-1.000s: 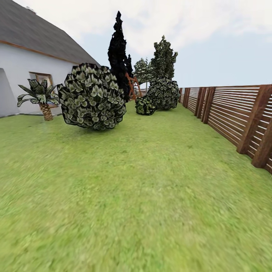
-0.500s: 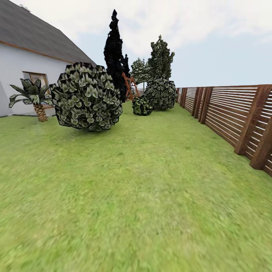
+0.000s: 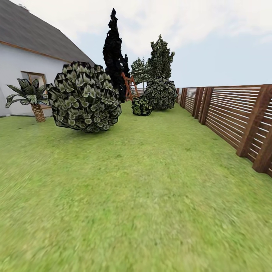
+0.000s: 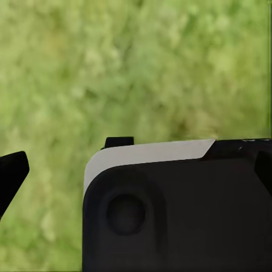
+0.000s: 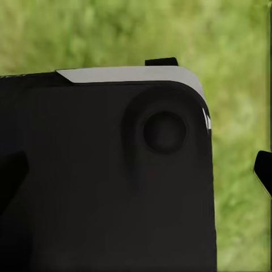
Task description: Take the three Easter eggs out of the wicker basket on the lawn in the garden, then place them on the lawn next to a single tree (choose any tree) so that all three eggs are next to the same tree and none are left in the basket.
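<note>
From the robot's head, the scene is a long grassy garden seen under a pale, cloudy sky. At far left stands a white house wall (image 3: 15, 71) with a grey sloped roof and a wood-framed window. In front of it grows a small striped, spiky-leaved plant (image 3: 28, 94) on a scaly stub trunk. Next comes a big rounded bush (image 3: 85, 97) of pale-edged leaves, sitting on the grass. Behind it rises a tall, narrow, all-black tree (image 3: 114, 53). Farther back are a small dark bush (image 3: 142, 105), a larger bush (image 3: 161, 93) with a leafy tree (image 3: 161, 56) above it, and part of an orange-brown wooden frame (image 3: 128, 85).

The lawn (image 3: 143, 181), short mottled green grass, runs as an open strip down the middle and across the whole foreground. Its right edge is a dark brown fence (image 3: 234, 113) of horizontal slats between thick posts. No writing is legible.

In both wrist views, a black housing with a grey top edge hangs over blurred grass. Only small dark tips show at the edges, so the spread of either gripper's jaws cannot be told.
</note>
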